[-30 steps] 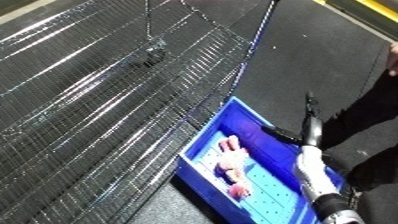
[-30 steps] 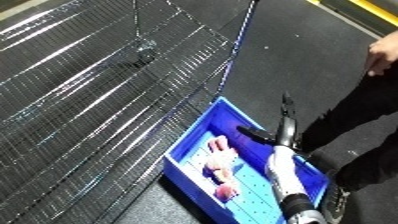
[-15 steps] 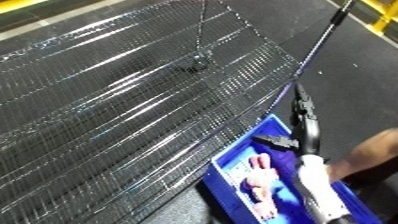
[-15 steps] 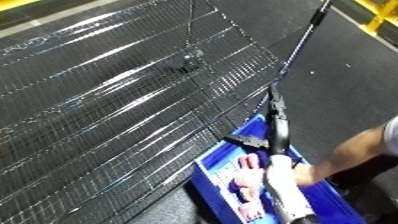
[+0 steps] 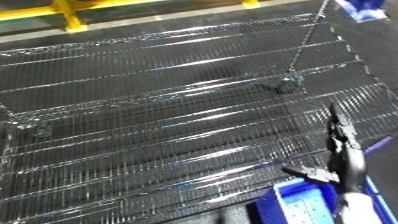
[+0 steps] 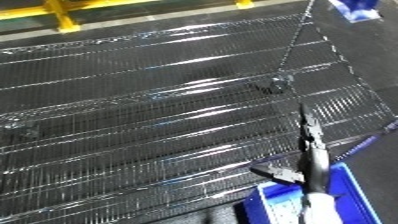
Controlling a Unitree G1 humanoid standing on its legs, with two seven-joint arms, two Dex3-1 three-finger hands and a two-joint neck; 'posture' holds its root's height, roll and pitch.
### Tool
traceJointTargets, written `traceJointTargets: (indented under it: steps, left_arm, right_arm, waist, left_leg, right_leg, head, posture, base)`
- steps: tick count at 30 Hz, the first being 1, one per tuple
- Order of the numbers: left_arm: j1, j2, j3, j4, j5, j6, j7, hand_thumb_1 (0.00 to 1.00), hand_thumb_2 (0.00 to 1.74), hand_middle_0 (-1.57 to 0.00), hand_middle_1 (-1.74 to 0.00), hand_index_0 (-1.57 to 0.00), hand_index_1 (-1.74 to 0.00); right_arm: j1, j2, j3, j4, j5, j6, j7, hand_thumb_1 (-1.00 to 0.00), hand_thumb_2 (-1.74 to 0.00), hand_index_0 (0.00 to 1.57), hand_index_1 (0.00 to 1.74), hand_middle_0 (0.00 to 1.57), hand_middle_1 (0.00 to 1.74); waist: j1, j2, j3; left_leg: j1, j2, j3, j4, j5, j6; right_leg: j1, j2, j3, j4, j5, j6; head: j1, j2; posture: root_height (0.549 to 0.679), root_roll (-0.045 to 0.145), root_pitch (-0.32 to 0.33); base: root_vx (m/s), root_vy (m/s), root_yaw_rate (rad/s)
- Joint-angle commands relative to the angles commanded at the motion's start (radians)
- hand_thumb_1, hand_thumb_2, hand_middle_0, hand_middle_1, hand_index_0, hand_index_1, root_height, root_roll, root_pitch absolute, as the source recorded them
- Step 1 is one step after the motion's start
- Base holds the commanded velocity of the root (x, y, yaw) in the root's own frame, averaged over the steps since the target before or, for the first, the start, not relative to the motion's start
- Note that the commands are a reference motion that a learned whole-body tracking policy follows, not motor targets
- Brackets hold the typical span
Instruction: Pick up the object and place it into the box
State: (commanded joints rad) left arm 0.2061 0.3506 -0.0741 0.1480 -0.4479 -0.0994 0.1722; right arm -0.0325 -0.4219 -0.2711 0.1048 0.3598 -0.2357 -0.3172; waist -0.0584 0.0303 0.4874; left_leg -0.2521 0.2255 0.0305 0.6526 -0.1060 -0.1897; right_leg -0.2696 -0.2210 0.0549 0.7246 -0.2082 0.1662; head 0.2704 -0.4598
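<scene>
Right hand [image 5: 342, 150] reaches up over the wire shelf [image 5: 160, 115], fingers straight and spread. Right eye view shows more of the blue bin [image 6: 351, 192]; yellow rail [image 5: 107, 7] beyond.

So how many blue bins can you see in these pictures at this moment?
1 for certain: the bin at the bottom right, partly cut off, with the right hand open over its corner. A blurred blue thing at the top right may be another; I cannot tell.

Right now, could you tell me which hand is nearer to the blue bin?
Right. The right hand reaches up over the wire shelf just above the blue bin; the left hand is out of view.
</scene>
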Motion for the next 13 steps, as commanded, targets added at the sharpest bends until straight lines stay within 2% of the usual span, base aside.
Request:
traceJointTargets:
  steps: [6, 13]
  left_arm:
    - [-0.009, 0.001, 0.002, 0.007, 0.008, 0.0, 0.001, 1.0, 1.74, -1.57, -1.74, -1.57, -1.74]
    - [-0.019, 0.003, 0.007, 0.01, 0.015, 0.0, 0.003, 1.0, 1.74, -1.57, -1.74, -1.57, -1.74]
  right_arm:
    - [-0.023, -0.015, 0.038, -0.022, -0.054, 0.014, 0.005, 0.0, 0.0, 0.0, 0.0, 0.0, 0.0]
    - [-0.042, -0.039, 0.071, -0.037, -0.119, 0.03, 0.01, 0.0, 0.0, 0.0, 0.0, 0.0, 0.0]
  waist:
    - [0.022, -0.005, 0.002]
    - [0.038, -0.01, 0.003]
  left_leg:
    - [-0.003, -0.004, -0.011, 0.005, -0.002, 0.0045]
    - [-0.007, -0.006, -0.017, 0.012, -0.004, 0.0068]
  right_leg:
    - [-0.001, -0.0026, -0.006, 0.011, -0.003, 0.0011]
    - [-0.005, -0.0066, -0.009, 0.024, -0.006, 0.002]
  head:
    - [-0.091, 0.021]
    - [-0.126, -0.001]
  posture:
    - [0.626, 0.05, -0.229]
    - [0.624, 0.05, -0.233]
  base:
    - [0.003, 0.007, 0.049]
    - [0.005, 0.01, 0.024]
